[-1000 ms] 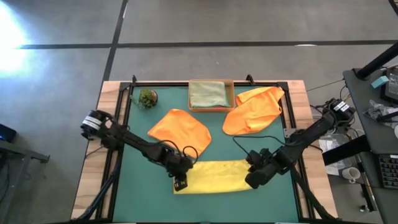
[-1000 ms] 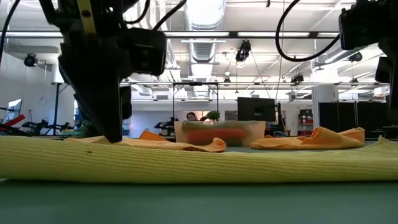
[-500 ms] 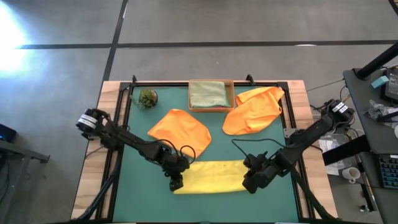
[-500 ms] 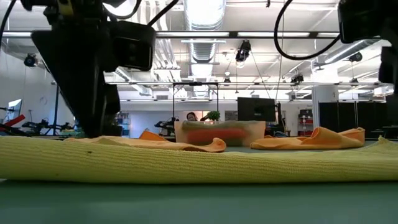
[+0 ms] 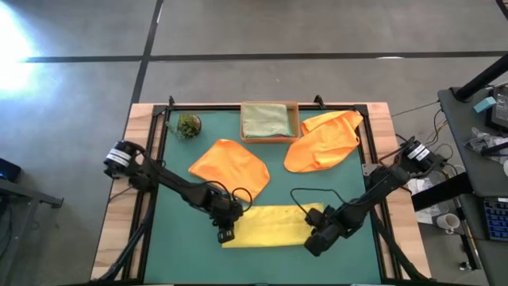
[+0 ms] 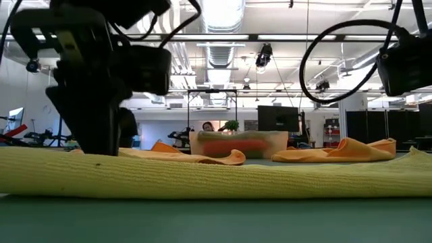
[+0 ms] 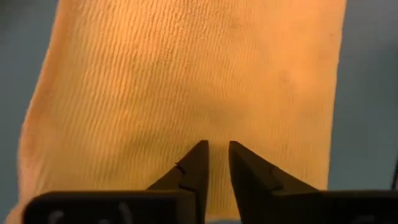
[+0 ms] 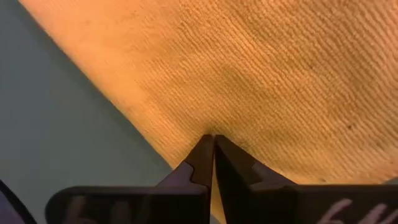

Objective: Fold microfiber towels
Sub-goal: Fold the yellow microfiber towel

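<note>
I've got both tools on the yellow towel (image 5: 272,226): left tool (image 7: 215,148) barely parted, right tool (image 8: 213,140) pinched closed on it.

**Both pincers at the ends of the yellow towel**

The right pincer (image 5: 312,243) has travelled from beside the right end of the yellow towel (image 5: 270,226) toward the counter's near edge and slightly inward; it now sits over the towel's near right corner, fingers pressed together on the cloth edge in the right wrist view. The cable loop above it has shifted with the arm. The left pincer (image 5: 225,235) has stayed almost in place at the left end; its fingers (image 7: 194,167) stand slightly apart over the cloth. In the low view, its arm sits lower and further left.
</note>
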`<state>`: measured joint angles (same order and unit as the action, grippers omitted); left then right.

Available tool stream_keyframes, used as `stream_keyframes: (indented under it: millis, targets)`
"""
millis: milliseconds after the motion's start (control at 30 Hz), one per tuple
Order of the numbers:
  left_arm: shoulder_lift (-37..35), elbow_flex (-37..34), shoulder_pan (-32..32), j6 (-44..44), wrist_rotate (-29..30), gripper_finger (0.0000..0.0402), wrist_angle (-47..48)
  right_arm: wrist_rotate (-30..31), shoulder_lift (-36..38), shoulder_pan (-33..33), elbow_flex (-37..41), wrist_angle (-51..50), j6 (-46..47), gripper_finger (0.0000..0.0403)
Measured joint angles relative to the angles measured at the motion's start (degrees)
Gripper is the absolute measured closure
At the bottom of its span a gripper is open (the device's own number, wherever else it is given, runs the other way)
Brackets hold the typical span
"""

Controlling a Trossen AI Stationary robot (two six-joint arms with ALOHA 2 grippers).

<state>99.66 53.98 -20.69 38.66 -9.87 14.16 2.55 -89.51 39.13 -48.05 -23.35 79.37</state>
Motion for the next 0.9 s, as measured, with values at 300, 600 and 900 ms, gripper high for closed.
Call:
stream_keyframes:
  millis: [300,600,900]
  targets:
    - [3.90,0.74,0.07,-0.05,-0.61,0.0397,-6.06,1.52,-0.28,-4.32,-0.15,-11.24,1.62,0.0394]
    - [4.68,0.37,0.07,-0.09,-0.66,0.0396,-18.47,8.56,0.87,-13.79,0.08,-18.35,-8.70,0.0394]
    - [2.26,0.50,-0.04,-0.10,-0.68,0.0395,-17.80,11.37,4.94,-14.24,-4.26,-18.52,-13.52,0.0394]
